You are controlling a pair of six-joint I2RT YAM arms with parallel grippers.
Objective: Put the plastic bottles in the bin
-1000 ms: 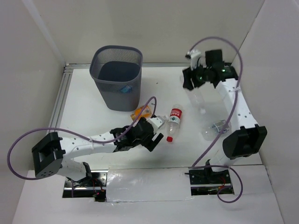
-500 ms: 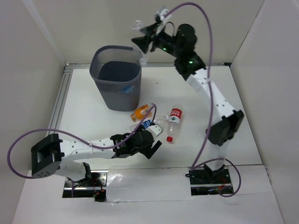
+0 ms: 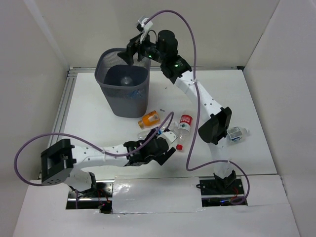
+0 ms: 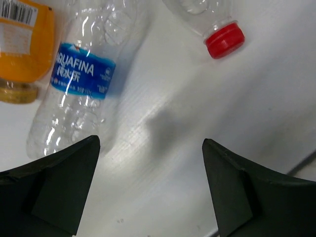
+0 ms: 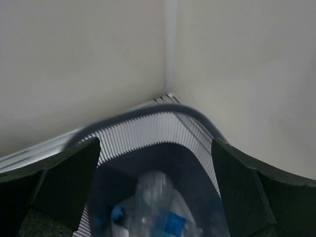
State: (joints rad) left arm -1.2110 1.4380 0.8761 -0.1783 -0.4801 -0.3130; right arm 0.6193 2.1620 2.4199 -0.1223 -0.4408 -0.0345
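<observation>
- Below the right gripper, framed by its two dark fingers, lies the open mouth of the mesh bin. The jaws stand wide apart with nothing between them.
- Down inside the bin, directly under that gripper, a clear bottle with a blue label shows as a blur against the dark bottom. Whether it rests there or is in the air cannot be told.
- Seen from the top camera, the right gripper hangs over the far rim of the bin, with its arm stretched far out across the surface.
- Ahead of the left gripper, toward the finger on the left side of the wrist view, an Aquafina bottle lies on its side. It is clear with a blue label. Its base is just beside that fingertip, not between the fingers.
- Farther left of the gripper, right against the Aquafina bottle, lies the orange bottle, with a barcode on its label.
- Ahead and to the right of the left gripper is the red cap of the red-labelled bottle, which lies apart from the Aquafina bottle.
- The left gripper's fingers are spread wide and hold nothing, hanging low over bare white surface with a soft shadow between them.
- From above, this gripper sits on the near side of those three bottles, well apart from the bin.
- One more small clear bottle lies beside the right arm's elbow, well away from both grippers.
</observation>
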